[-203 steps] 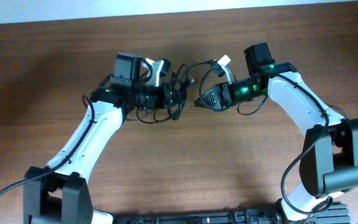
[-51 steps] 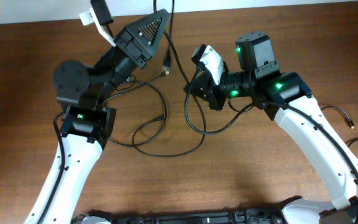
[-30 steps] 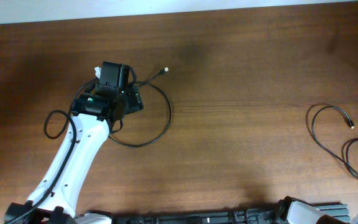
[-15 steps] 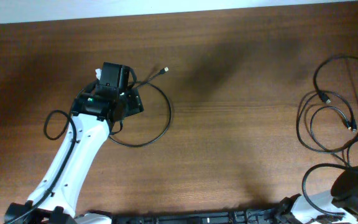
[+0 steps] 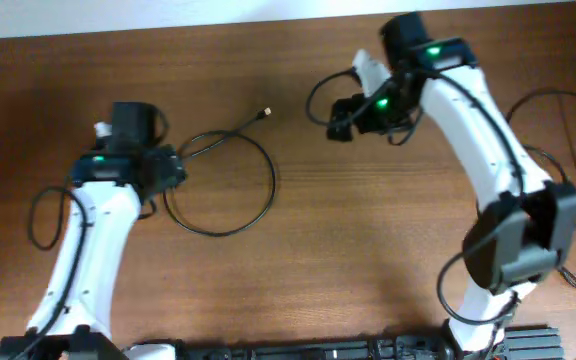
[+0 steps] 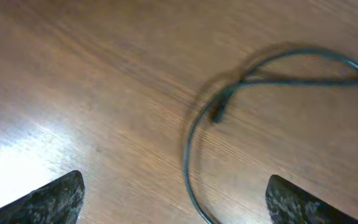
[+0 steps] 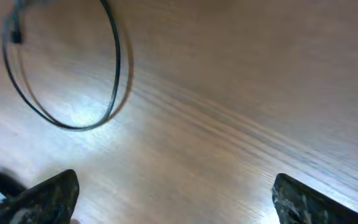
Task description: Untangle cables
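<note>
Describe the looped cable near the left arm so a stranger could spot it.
On the left half of the wooden table, beside the left arm, lies a black cable in one open ring. Unlike the cables at the right edge, it lies alone.

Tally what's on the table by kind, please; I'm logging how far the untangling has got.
Robot arms: 2, the left arm and the right arm
Separate cable loop: 1
Cable bunch at the right edge: 1, strands not countable, partly hidden by the right arm
Total: 4
</note>
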`<action>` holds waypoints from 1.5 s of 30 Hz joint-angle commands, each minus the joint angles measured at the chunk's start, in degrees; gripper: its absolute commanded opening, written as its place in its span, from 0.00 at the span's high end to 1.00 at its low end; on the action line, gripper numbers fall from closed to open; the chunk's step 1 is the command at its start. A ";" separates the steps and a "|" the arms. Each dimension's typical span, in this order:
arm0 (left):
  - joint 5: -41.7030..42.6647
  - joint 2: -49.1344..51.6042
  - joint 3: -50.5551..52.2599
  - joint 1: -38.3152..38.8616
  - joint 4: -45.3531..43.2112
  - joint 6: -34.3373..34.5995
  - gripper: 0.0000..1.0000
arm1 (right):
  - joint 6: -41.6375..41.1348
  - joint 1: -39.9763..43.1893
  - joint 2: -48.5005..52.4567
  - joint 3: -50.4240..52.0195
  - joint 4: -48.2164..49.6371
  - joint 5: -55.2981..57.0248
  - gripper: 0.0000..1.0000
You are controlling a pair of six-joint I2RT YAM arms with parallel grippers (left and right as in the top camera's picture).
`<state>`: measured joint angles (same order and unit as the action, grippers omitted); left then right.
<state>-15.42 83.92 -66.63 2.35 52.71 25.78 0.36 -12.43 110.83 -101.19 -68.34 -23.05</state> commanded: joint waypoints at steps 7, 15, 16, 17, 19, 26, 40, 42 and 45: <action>19.71 5.29 0.22 -15.23 -0.63 0.66 0.04 | -12.44 -20.09 14.01 -0.17 13.14 16.79 0.24; 19.74 5.31 0.22 -15.21 -0.57 0.66 0.04 | -22.84 -25.92 19.50 -0.02 19.32 19.26 0.41; 19.74 5.31 0.22 -15.21 -0.57 0.66 0.04 | -24.96 -25.97 20.55 0.04 19.19 19.69 0.41; 19.74 5.31 0.22 -15.21 -0.55 0.66 0.04 | -24.92 -25.99 21.16 0.13 19.17 19.71 0.45; 19.74 5.31 0.22 -15.21 -0.55 0.66 0.03 | -24.90 -25.97 21.35 0.13 18.91 19.71 0.75; 19.74 5.31 0.22 -15.21 -0.57 0.68 0.03 | -23.80 -16.28 11.65 -0.04 7.65 31.41 0.96; 19.74 5.31 0.22 -15.21 -0.48 0.66 0.03 | -20.79 43.91 -23.02 -0.07 6.58 39.34 0.96; 19.74 5.31 0.22 -15.21 -0.50 0.66 0.03 | -20.79 46.45 -21.94 -0.07 6.67 35.36 0.93; 20.57 5.31 0.22 -15.15 -0.70 -0.28 0.01 | -20.70 46.56 -21.81 -0.07 9.01 20.28 0.02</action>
<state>4.12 88.77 -66.59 -12.58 52.29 26.00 -20.38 34.15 88.88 -101.08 -60.38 8.67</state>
